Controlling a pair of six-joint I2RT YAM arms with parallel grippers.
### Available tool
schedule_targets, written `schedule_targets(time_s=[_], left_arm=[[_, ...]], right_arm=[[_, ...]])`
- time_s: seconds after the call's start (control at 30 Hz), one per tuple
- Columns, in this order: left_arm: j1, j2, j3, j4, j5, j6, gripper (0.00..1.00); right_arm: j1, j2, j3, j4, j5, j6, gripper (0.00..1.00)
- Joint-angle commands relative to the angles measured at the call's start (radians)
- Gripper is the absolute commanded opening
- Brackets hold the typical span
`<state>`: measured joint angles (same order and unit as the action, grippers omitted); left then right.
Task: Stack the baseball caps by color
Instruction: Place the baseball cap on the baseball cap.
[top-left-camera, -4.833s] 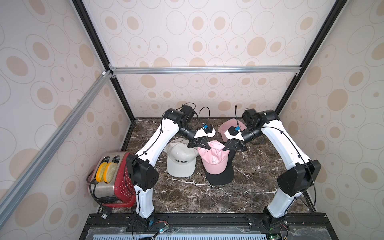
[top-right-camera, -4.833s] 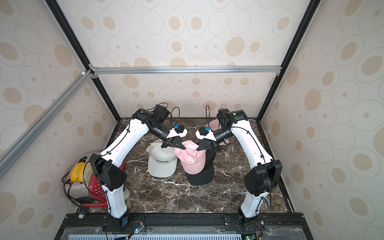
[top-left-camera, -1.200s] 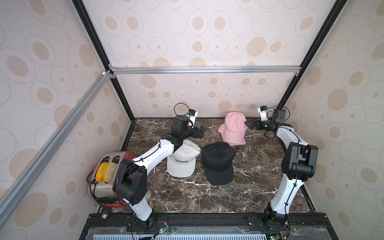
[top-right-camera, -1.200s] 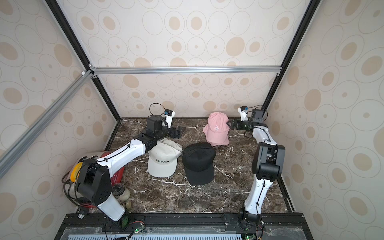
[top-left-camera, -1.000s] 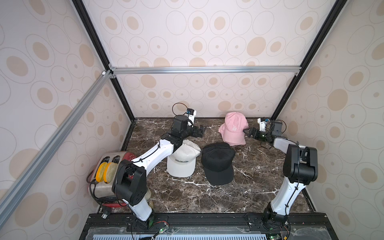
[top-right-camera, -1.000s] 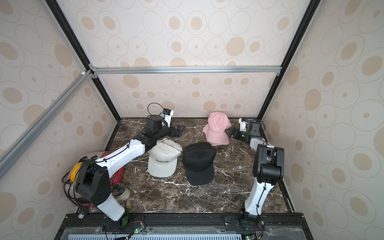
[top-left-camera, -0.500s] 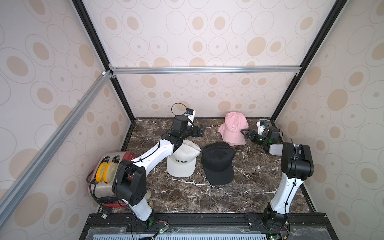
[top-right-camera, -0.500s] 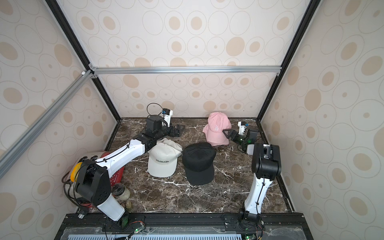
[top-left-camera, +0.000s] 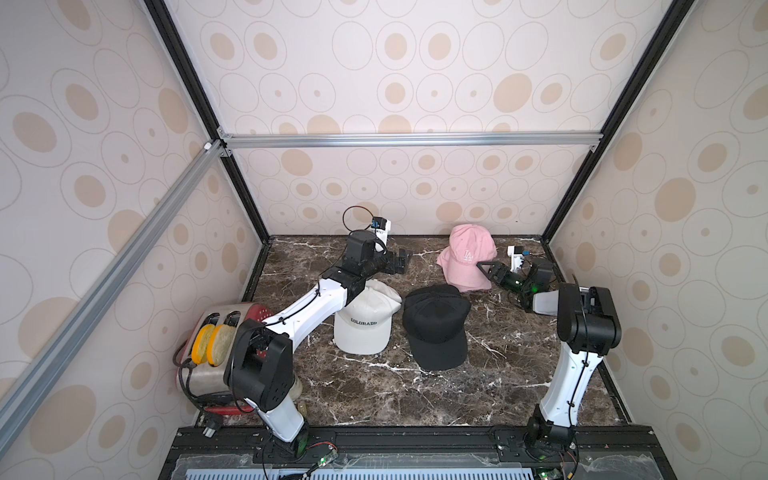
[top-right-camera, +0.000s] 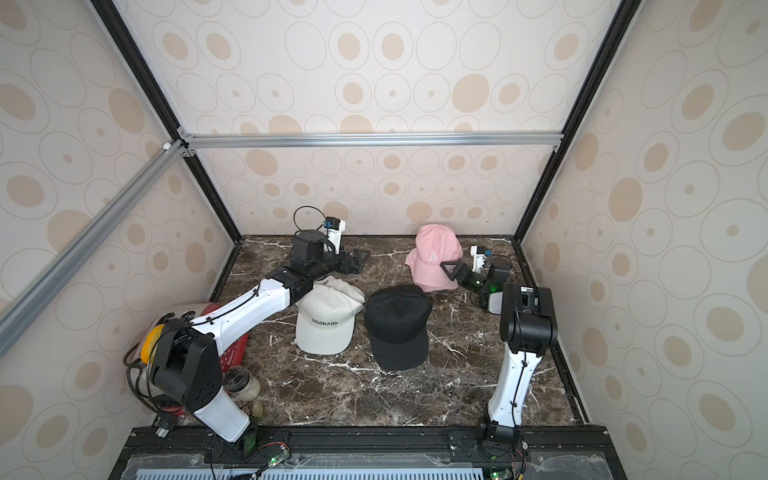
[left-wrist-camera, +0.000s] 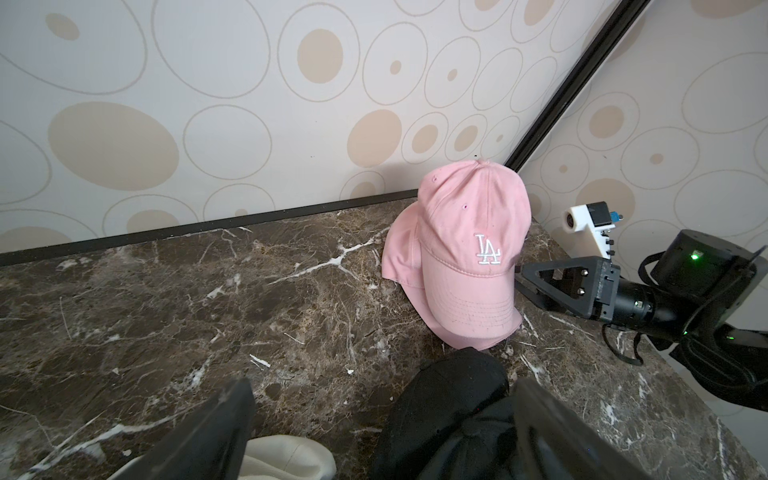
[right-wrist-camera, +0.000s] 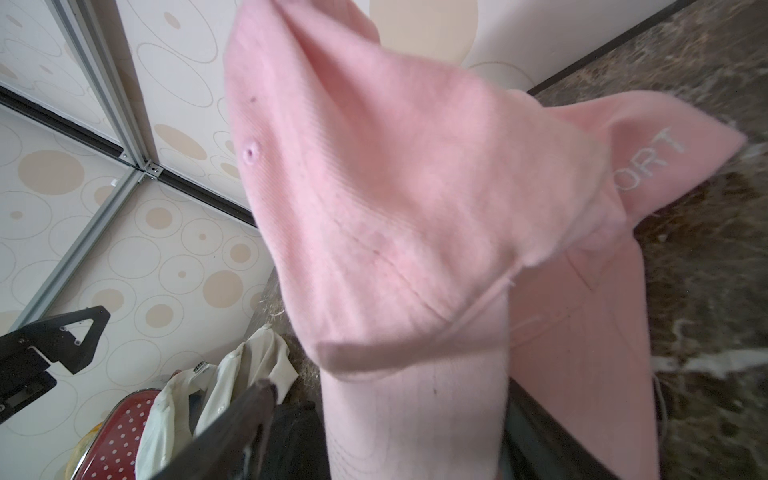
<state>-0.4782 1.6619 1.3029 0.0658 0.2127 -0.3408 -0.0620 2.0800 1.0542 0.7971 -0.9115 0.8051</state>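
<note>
Pink caps (top-left-camera: 467, 257) lie stacked at the table's (top-left-camera: 374, 386) back right. White caps (top-left-camera: 363, 328) and black caps (top-left-camera: 436, 324) sit in separate piles mid-table. Sorting appears near complete. Right gripper (right-wrist-camera: 390, 395) straddles the pink brim, jaws apart. Left gripper (top-left-camera: 400, 264) hangs wide, empty. The right wrist view alone shows lettering on the lower pink cap (right-wrist-camera: 648, 162).

Silver toaster (top-left-camera: 193, 370) at marble tabletop's (top-left-camera: 374, 395) left edge, two bread slices (top-left-camera: 220, 345) in its slots. Red white-dotted object (top-right-camera: 232, 353) against it. Glass jar (top-right-camera: 245, 386) near front-left corner.
</note>
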Motion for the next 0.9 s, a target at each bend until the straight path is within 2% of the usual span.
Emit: schedule_targets(time_s=[0.0, 0.13, 0.3, 0.47, 0.63, 0.7, 0.77, 0.87], left_arm=[[-0.003, 0.007, 0.010, -0.008, -0.009, -0.001, 0.99], [-0.003, 0.005, 0.010, -0.008, -0.008, -0.001, 0.99], [-0.003, 0.008, 0.010, -0.008, -0.008, -0.001, 0.99], [-0.003, 0.014, 0.010, -0.008, -0.010, -0.001, 0.99], [-0.002, 0.017, 0.012, -0.011, -0.010, -0.001, 0.99], [-0.003, 0.018, 0.011, -0.011, -0.011, 0.000, 0.99], [-0.002, 0.016, 0.011, -0.012, -0.014, 0.002, 0.99], [-0.002, 0.019, 0.011, -0.012, -0.015, 0.002, 0.99]], right_arm=[[0.006, 0.035, -0.010, 0.068, -0.031, 0.037, 0.78], [0.006, 0.055, -0.018, 0.143, -0.034, 0.083, 0.70], [0.007, 0.060, -0.010, 0.092, -0.040, 0.047, 0.62], [0.006, 0.083, -0.006, 0.142, -0.063, 0.076, 0.47], [0.007, 0.087, -0.005, 0.150, -0.067, 0.077, 0.38], [0.006, 0.089, -0.005, 0.151, -0.068, 0.074, 0.31], [0.007, 0.092, -0.008, 0.163, -0.071, 0.076, 0.20], [0.007, 0.102, -0.005, 0.193, -0.079, 0.093, 0.12]])
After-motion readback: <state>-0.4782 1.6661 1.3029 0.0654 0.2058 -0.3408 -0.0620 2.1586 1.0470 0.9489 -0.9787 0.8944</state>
